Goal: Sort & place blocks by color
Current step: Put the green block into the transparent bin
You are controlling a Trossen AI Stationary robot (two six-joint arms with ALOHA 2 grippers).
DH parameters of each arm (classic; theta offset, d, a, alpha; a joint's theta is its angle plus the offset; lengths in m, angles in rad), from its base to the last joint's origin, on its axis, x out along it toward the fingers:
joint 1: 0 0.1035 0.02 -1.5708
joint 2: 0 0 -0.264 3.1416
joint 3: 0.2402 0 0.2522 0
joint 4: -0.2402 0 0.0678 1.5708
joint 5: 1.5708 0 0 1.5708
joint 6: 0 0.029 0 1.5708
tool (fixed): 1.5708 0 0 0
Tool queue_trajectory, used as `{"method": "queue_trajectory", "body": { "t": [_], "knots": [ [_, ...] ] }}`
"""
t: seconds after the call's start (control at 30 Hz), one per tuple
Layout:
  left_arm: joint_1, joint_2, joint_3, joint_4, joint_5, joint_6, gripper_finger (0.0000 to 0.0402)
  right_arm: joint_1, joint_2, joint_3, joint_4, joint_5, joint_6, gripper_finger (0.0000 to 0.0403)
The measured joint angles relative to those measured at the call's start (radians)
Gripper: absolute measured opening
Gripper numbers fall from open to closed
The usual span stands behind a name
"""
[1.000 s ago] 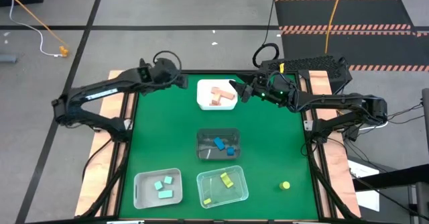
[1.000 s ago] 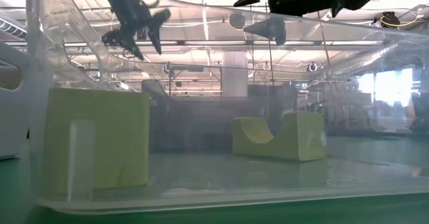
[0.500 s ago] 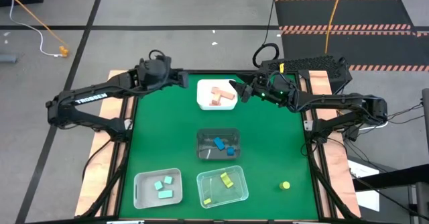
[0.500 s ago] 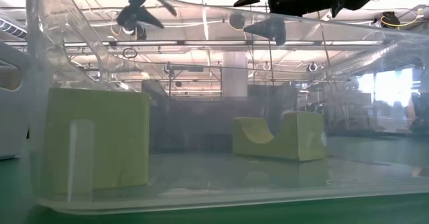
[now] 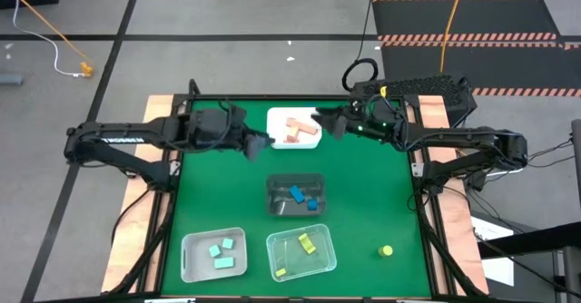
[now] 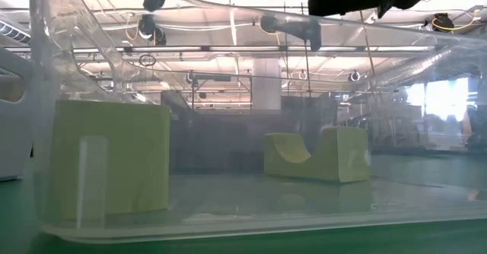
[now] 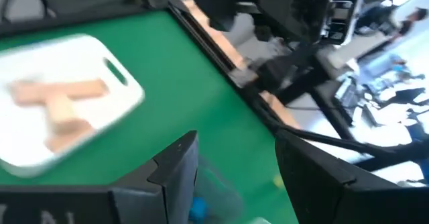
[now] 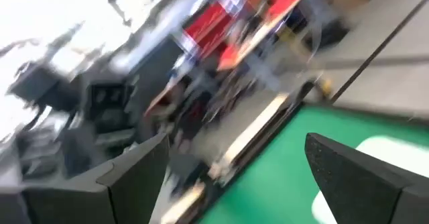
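Tan blocks (image 5: pixel 295 129) lie in a white bin (image 5: pixel 277 117) at the far middle of the table. Blue blocks (image 5: pixel 300 196) lie in a dark clear bin, mint green blocks (image 5: pixel 221 251) in a white bin and yellow blocks (image 5: pixel 307 244) in a clear bin. A yellow cylinder (image 5: pixel 387 249) rests on the green mat at the near right. My left gripper (image 5: pixel 260 141) hovers open and empty just left of the tan blocks' bin (image 7: pixel 127 90). My right gripper (image 5: pixel 320 119) hovers open and empty at that bin's right side.
The dark clear bin (image 5: pixel 272 187) stands mid-table, the white bin (image 5: pixel 188 249) and the clear bin (image 5: pixel 329 253) along the near edge. The low view looks through the clear bin's wall (image 6: pixel 228 208) at two yellow blocks (image 6: pixel 110 159). Bare green mat lies at left and right.
My left gripper has swung from the table's far edge toward the near edge and the middle, rising and tipping from pointing down toward level. It now hangs beside the tan blocks' bin. No block has moved.
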Motion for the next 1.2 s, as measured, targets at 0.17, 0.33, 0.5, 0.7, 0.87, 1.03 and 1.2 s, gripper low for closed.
{"method": "queue_trajectory", "body": {
  "t": [0.17,0.33,0.5,0.7,0.87,1.03,1.2],
  "knots": [
    [-0.099,0.001,0.000,0.046,0.000,-0.060,0.0198,0.027,-0.074,0.000,-0.217,-0.124,-0.075,0.0338],
    [-0.177,0.001,0.000,0.068,-0.004,-0.142,0.0198,0.099,-0.166,0.000,-0.455,-0.125,-0.222,0.0338],
    [-0.240,0.028,0.001,0.061,-0.013,-0.238,0.0198,0.209,-0.255,0.000,-0.639,-0.125,-0.288,0.0338],
    [-0.294,0.112,0.001,0.110,-0.016,-0.322,0.0198,0.335,-0.334,0.000,-0.763,-0.127,-0.294,0.0338],
    [-0.318,0.187,0.001,0.166,-0.003,-0.376,0.0198,0.378,-0.344,0.000,-0.733,-0.138,-0.169,0.0338],
    [-0.342,0.242,0.001,0.175,0.005,-0.440,0.0198,0.407,-0.348,0.000,-0.823,-0.252,-0.148,0.0338],
    [-0.371,0.274,0.001,0.172,0.004,-0.468,0.0198,0.456,-0.372,0.000,-1.156,-0.285,-0.176,0.0329]
  ]
}}
